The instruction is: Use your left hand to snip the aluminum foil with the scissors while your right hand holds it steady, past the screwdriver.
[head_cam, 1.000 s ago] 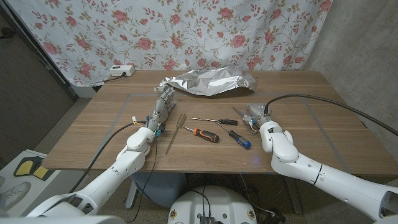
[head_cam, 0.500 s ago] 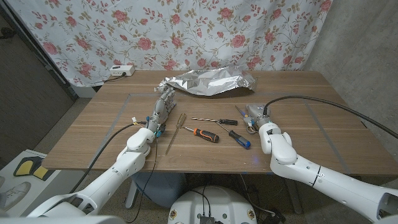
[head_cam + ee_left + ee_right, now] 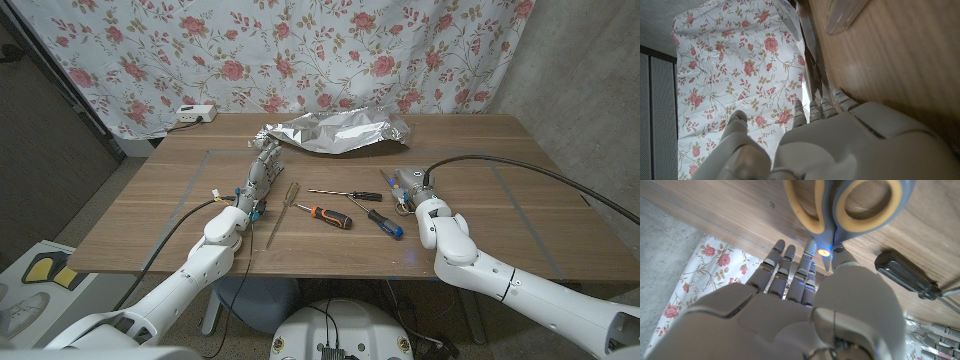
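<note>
The crumpled aluminum foil [image 3: 335,131] lies at the table's far middle. My left hand [image 3: 260,172] stretches along the table with its fingers straight, their tips just short of the foil's left end, and holds nothing. The scissors [image 3: 850,202], with blue and yellow handles, lie on the wood right at the tips of my right hand [image 3: 795,310]. In the head view the right hand [image 3: 406,186] sits right of the tools, covering most of the scissors [image 3: 384,179]. Its fingers [image 3: 790,270] are straight and together, with the scissors gripped between them and the thumb.
Between the hands lie an orange-and-black screwdriver [image 3: 326,214], a blue-handled screwdriver [image 3: 386,223], a thin screwdriver [image 3: 345,194] and a slim wooden-handled tool [image 3: 282,208]. A white power strip [image 3: 196,113] sits at the far left. A floral curtain hangs behind the table.
The right hand has edged slightly left and forward over the scissors. The left hand, the foil and the tools have not moved.
</note>
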Robot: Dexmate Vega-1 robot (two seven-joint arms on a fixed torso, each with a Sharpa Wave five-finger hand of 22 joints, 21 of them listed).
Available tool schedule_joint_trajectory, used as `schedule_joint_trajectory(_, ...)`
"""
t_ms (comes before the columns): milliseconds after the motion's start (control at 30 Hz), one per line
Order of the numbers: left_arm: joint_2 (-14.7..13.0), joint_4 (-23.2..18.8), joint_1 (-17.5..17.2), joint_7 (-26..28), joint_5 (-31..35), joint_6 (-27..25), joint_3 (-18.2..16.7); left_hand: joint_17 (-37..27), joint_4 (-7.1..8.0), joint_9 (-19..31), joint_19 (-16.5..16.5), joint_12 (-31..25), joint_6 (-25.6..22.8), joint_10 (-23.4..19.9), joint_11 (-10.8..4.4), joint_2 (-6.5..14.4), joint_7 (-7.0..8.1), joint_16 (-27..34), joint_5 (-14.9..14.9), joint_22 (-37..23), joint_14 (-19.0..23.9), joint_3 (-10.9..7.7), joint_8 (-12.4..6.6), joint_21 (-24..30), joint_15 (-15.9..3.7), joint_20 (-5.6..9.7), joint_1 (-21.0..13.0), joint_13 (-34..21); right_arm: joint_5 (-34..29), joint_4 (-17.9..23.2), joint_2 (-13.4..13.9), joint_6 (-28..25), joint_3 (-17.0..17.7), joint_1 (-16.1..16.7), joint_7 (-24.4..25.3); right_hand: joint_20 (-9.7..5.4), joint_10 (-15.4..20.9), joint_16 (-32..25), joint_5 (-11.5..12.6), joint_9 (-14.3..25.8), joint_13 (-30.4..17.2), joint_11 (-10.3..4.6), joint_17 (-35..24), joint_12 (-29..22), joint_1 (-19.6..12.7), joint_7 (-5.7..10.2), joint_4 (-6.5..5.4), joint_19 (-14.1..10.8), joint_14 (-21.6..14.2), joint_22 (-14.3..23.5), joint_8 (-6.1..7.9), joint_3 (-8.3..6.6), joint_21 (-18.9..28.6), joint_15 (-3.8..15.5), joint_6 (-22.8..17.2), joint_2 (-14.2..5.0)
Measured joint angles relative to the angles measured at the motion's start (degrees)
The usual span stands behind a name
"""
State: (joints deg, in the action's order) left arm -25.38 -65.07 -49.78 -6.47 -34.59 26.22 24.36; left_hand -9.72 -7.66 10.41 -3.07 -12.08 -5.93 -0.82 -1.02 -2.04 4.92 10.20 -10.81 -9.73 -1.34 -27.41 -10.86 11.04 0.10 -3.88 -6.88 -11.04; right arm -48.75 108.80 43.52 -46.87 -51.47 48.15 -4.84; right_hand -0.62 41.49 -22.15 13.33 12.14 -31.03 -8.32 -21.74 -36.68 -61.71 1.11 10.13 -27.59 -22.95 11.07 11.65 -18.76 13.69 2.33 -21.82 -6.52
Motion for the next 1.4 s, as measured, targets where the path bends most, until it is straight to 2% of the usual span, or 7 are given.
schedule_joint_trajectory(333,0.01,-0.07,0.0,-0.02,-0.02,0.02,0.01,0.0,0.0,0.0,0.0,0.0,0.0,0.0,0.0,0.0,0.0,0.0,0.0,0.0,0.0,0.0,0.0,0.0,0.0,0.0,0.0,0.0,1.62,0.94,0.32,0.01,0.92,0.75,1.55,-0.31,-0.32,0.0,0.12,0.0,0.4,-0.08,-0.72,0.23,-1.34,-0.45,0.06,-0.32,0.21,0.0,-0.24,-0.05,0.0,0.21,0.46,0.01)
schedule_joint_trajectory(733,0.01,-0.46,-0.04,-0.01,0.0,0.02,0.1,0.0,0.09,0.0,0.0,0.0,0.0,0.0,0.0,0.0,0.0,0.0,0.0,0.0,0.0,0.41,0.0,0.0,0.0,0.0,0.0,0.0,5.42,3.73,1.42,0.99,4.17,2.84,4.47,-0.63,-0.31,-0.39,0.11,-0.01,0.67,-0.07,-1.46,0.34,-2.5,-0.29,-0.14,0.02,0.21,-0.01,-0.24,0.16,0.0,0.21,0.77,0.09)
schedule_joint_trajectory(1067,0.01,-0.82,-0.14,0.29,0.18,-0.1,0.15,0.0,0.09,0.0,0.0,0.0,0.0,0.0,0.0,0.0,0.0,0.0,0.0,0.0,0.0,0.41,0.0,0.0,0.0,0.0,0.0,0.0,10.52,6.67,2.22,3.15,8.45,5.32,9.13,-0.94,-0.3,-0.83,0.21,-0.01,1.06,-0.06,-2.06,-0.03,-3.32,-0.3,-0.42,-0.3,0.0,-0.01,-0.23,0.44,0.3,0.0,0.76,0.01)
schedule_joint_trajectory(1400,0.04,-1.28,-0.33,0.71,0.39,-0.21,0.25,0.0,0.09,0.0,0.0,0.0,0.32,0.0,0.0,0.0,-0.32,0.0,0.0,0.0,0.0,0.4,0.0,0.0,0.0,0.0,0.0,0.0,18.17,10.35,2.81,7.05,15.18,9.28,14.69,-1.15,-0.3,-1.38,0.31,-0.02,1.47,-0.06,-2.59,-0.02,-3.85,-0.08,-0.66,-0.52,-0.25,-0.01,-0.23,0.68,0.69,0.25,0.54,0.25)
